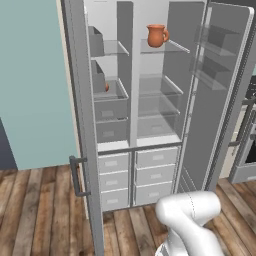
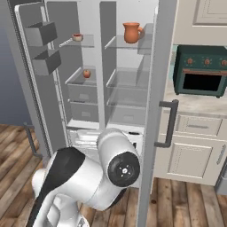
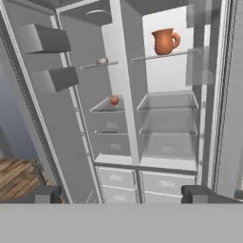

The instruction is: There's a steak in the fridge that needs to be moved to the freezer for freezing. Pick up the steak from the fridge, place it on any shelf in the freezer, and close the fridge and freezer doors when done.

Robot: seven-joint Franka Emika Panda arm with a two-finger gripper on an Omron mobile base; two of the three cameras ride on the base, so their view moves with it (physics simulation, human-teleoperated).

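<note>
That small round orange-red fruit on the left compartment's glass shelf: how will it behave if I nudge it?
The fruit looks round and sits loose on a glass shelf, so it would probably roll. It seems small, so likely light. Its curved skin may slip in a pinch.

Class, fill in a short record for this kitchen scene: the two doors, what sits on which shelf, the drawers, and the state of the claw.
left door: open, grey bins on its inner face
right door: open
steak: top shelf of the left compartment
fruit: small, orange-red, on the shelf below the steak, same compartment
jug: terracotta, upright on the top shelf of the right compartment
drawers: below the shelves, shut
claw: open, holding nothing, facing the shelves and apart from them
</note>
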